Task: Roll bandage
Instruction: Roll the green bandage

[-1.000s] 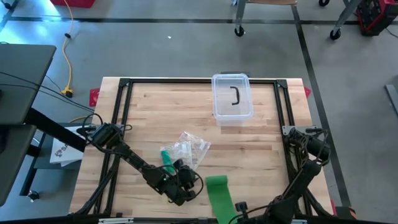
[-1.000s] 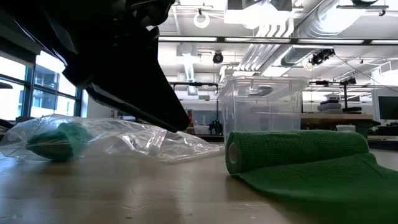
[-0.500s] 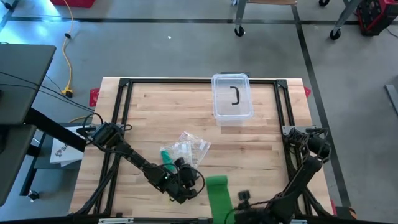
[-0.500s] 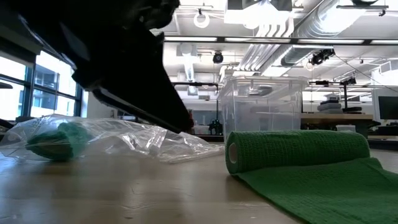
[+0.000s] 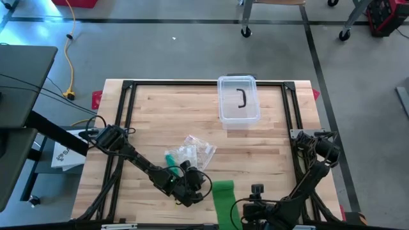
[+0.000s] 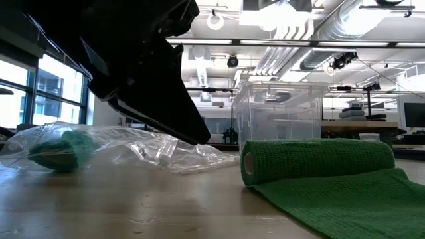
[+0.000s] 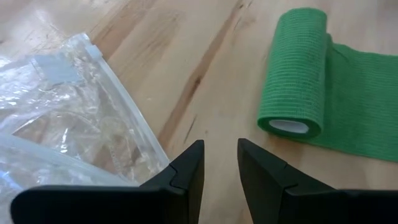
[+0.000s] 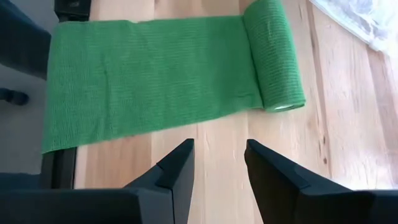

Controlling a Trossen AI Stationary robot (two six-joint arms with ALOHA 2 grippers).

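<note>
A half-rolled green bandage (image 5: 224,195) lies near the front edge of the wooden table (image 5: 160,112), its rolled end pointing toward the middle and its loose tail running off toward the front rim. The left gripper (image 7: 219,163) hovers low just beside the roll, between it and a crumpled clear plastic bag (image 5: 195,150); its fingers stand slightly apart and hold nothing. The right gripper (image 8: 219,163) hangs over bare wood just beside the flat tail, its fingers parted with a clear gap and likewise empty.

To roll well, the judgement is that one gripper should pin or tension the flat tail while the other nudges the roll evenly along it, keeping the edges square so the layers do not spiral off to one side. Pressure should stay light, since the soft weave could bunch.

The bandage is a bright green, ribbed, stretchy-looking mesh; the rolled part forms a neat cylinder with a pale hollow core, and the unrolled stretch lies flat with few creases. A clear lidded box (image 5: 239,101) sits well apart toward the back.
</note>
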